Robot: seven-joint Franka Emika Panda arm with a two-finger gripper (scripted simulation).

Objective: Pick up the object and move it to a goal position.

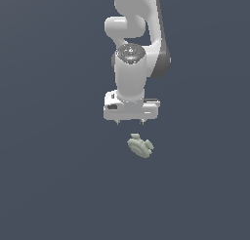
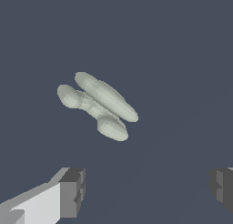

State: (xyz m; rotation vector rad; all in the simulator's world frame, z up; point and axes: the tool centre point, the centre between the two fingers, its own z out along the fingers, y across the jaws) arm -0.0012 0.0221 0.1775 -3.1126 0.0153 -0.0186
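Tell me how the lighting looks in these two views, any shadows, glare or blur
Exterior view: flat, even light, no cast shadow under the object, soft shading on the white arm. Wrist view: sharp, no blur or glare; the object shows gentle shading, gripper fingers dark at the edge.

Small pale grey-green lumpy object (image 1: 140,146): matt, no highlights, faceted low-poly skin on rounded lobes, looks like unglazed clay or dull plastic. Same in wrist view (image 2: 98,104), soft shading only.

White robot arm with smooth moulded shell (image 1: 131,73): satin plastic look, mild sheen on curved housings; darker grey joint band, speckled metallic-looking disc on the wrist joint.

White claw (image 1: 130,122): body same satin white; fingers (image 2: 73,191) have dark grey matt pads, ribbed edges, rubber-like.

Dark slate-blue flat worktop (image 1: 49,185): uniform, matt, no texture or grain, no reflections.
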